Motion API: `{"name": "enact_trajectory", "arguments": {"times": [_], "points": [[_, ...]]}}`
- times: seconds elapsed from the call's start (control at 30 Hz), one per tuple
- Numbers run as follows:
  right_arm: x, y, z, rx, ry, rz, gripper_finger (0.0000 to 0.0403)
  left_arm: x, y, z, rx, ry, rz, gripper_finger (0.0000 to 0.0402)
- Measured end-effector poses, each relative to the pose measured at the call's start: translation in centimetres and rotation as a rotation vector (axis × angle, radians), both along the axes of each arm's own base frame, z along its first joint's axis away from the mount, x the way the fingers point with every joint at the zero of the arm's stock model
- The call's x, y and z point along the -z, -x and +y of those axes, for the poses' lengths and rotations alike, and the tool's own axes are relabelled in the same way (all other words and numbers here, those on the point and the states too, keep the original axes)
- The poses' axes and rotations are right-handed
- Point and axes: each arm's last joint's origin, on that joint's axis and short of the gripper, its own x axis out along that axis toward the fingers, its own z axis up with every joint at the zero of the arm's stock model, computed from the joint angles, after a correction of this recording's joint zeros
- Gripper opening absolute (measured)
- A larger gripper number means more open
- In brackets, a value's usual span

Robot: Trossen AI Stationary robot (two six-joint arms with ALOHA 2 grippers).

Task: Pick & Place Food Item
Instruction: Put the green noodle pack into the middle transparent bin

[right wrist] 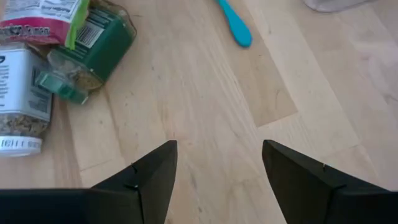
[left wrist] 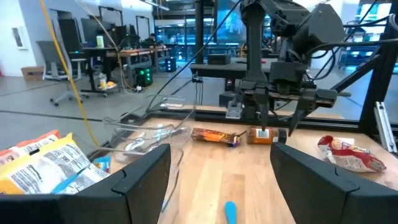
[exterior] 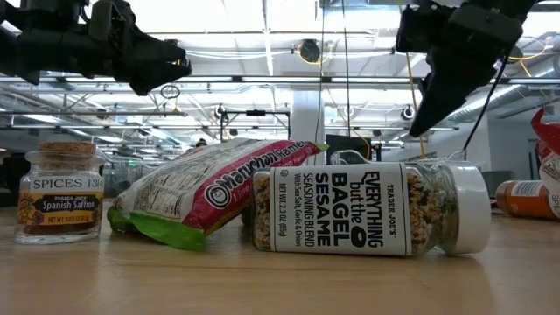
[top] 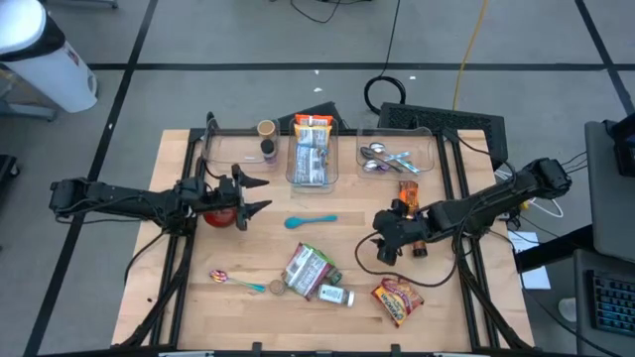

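only the low view shows the seasoning jar's [exterior: 367, 208] label in full. both jaws are spread wide, holding nothing, above the desk [top: 337, 248].

From above, a red thing [top: 220, 215] sits under the left claw [top: 260, 194], mostly covered by it, so I cannot tell what it is. In the low view the bagel jar [exterior: 59, 192] hides part of the snack bag [exterior: 206, 189] behind it, and a red packet [exterior: 549, 149] and an orange bottle [exterior: 527, 199] are cut off at the right edge. The right wrist view clips the bagel jar [right wrist: 20, 99] and the teal spoon [right wrist: 234, 23] at its borders. The spoons in the clear bin [top: 429, 149] are too small to count.
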Motion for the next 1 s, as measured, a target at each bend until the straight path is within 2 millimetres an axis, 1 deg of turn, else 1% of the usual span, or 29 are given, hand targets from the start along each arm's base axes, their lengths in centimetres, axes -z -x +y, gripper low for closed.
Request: {"name": "enact_trajectory", "arguments": {"times": [0.1,0.2,0.3,0.43,0.6,0.73,0.9,1.0], "points": [[-0.2,-0.3,-0.2,-0.013,0.013,-0.026,0.0227,0.0,0.0,-0.1,0.020,0.011,0.003,0.0285],[-0.6,-0.9,-0.2,-0.026,0.008,-0.097,0.0228,0.1,0.0,-0.2,0.079,0.012,0.008,0.0285],[-1.2,-2.3,-0.1,-0.028,-0.029,-0.233,0.0228,0.1,0.0,-0.4,0.129,0.024,0.007,0.0285],[-1.4,-3.8,0.2,-0.118,-0.106,-0.330,0.0224,0.1,0.0,-0.4,0.135,0.025,0.007,0.0285],[0.1,-5.4,0.4,-0.142,-0.138,-0.336,0.0222,0.1,0.0,-0.4,0.136,0.031,0.007,0.0285],[1.7,-6.8,0.4,-0.161,-0.176,-0.338,0.0223,0.1,0.0,-0.4,0.135,0.031,0.006,0.0285],[3.7,-8.8,0.0,-0.186,-0.269,-0.378,0.0223,0.1,0.0,-0.4,0.135,0.031,0.007,0.0285],[5.0,-9.7,-0.4,-0.173,-0.296,-0.381,0.0223,0.1,0.0,-0.4,0.136,0.031,0.007,0.0285]]}}
